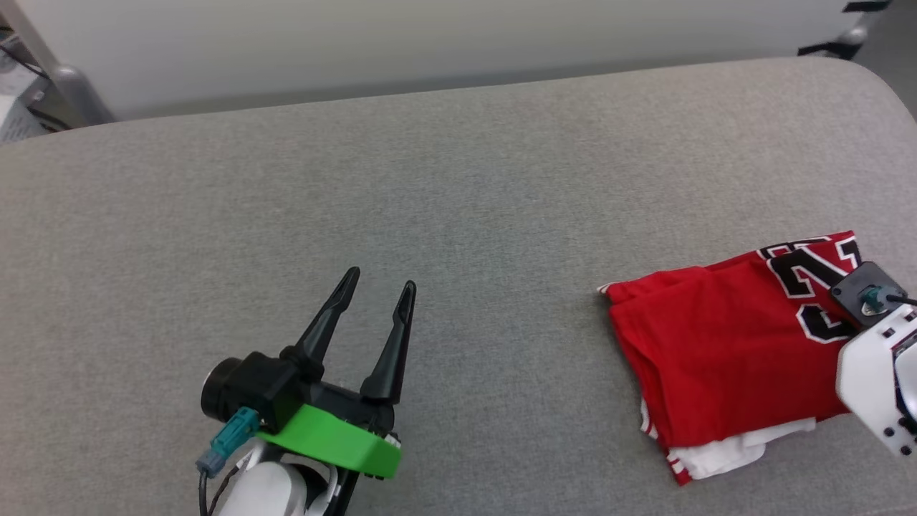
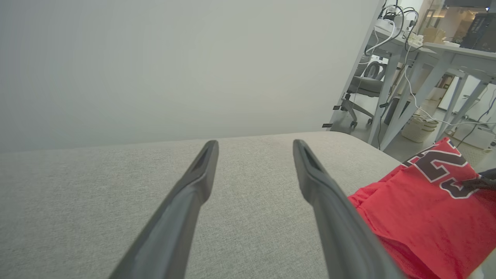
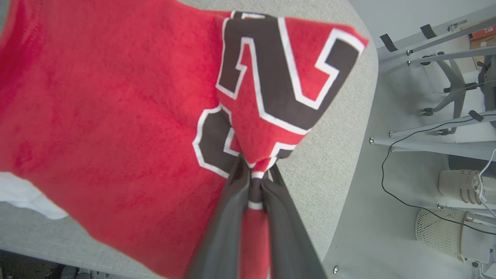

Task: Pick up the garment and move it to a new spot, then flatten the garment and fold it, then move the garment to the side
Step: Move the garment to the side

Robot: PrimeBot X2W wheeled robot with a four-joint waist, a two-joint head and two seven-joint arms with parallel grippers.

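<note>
The garment [image 1: 723, 358] is a red jersey folded into a bundle at the right side of the grey cushion [image 1: 458, 193], with black white-edged numerals on top and a white sleeve showing at its near edge. In the right wrist view my right gripper [image 3: 255, 170] is shut, pinching a ridge of the garment [image 3: 116, 116] beside the numerals. Its pale wrist [image 1: 877, 373] covers the garment's right end in the head view. My left gripper [image 1: 380, 287] stands open over bare cushion at lower centre-left, well left of the garment [image 2: 426, 217]. Nothing is between its fingers [image 2: 201, 170].
The cushion's rounded right edge [image 3: 348, 162] lies just beyond the garment. Past it are table legs [image 3: 426, 131], cables and two pale mesh baskets [image 3: 438, 228] on the floor. A pale wall [image 1: 430, 43] runs behind the cushion.
</note>
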